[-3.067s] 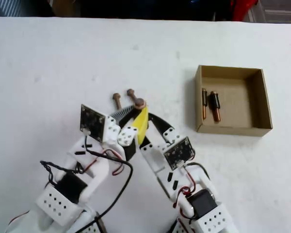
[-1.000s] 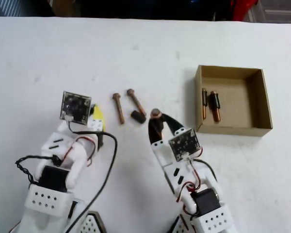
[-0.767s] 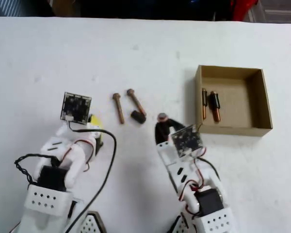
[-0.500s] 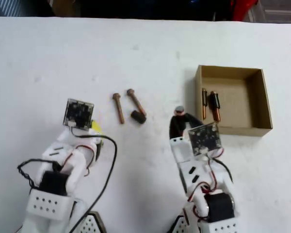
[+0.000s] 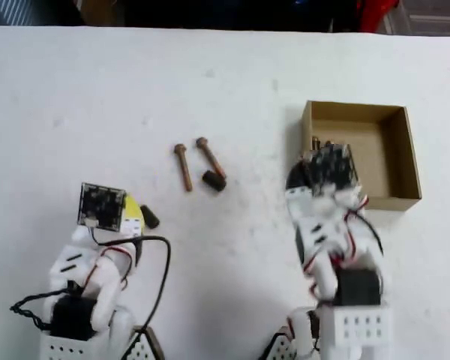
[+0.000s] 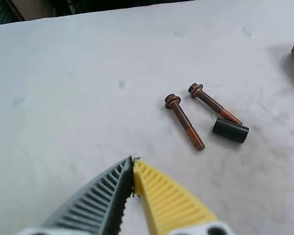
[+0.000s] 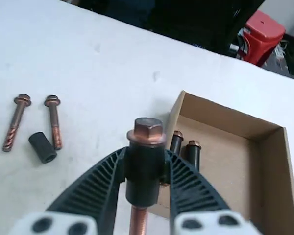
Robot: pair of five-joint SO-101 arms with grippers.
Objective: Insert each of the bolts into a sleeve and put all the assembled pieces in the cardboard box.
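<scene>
At the left of the white table [image 5: 97, 90], the left gripper [image 6: 133, 165] is drawn back near its own arm's base, its grey and yellow fingers pressed together at the tips with nothing between them. Further right, near the middle of the table, lie two loose bolts side by side, heads away from the arms: the first bolt [image 5: 182, 166] is slightly apart from the second bolt [image 5: 209, 155], which slants a little. A loose black sleeve [image 5: 214, 181] lies just beside the threaded end of the second bolt, empty and on its side. Right again, the right gripper [image 7: 145, 161] is clamped around a black held sleeve [image 7: 144, 178] with a held bolt [image 7: 145, 130] pushed through it; the hexagonal head sits atop the sleeve and the threaded shank shows out of the other end. In the high view this gripper sits at the left wall of the cardboard box [image 5: 406, 154], partly over its inside. In the box, near that same wall, two assembled pieces [image 7: 176, 142] lie side by side on the floor.
</scene>
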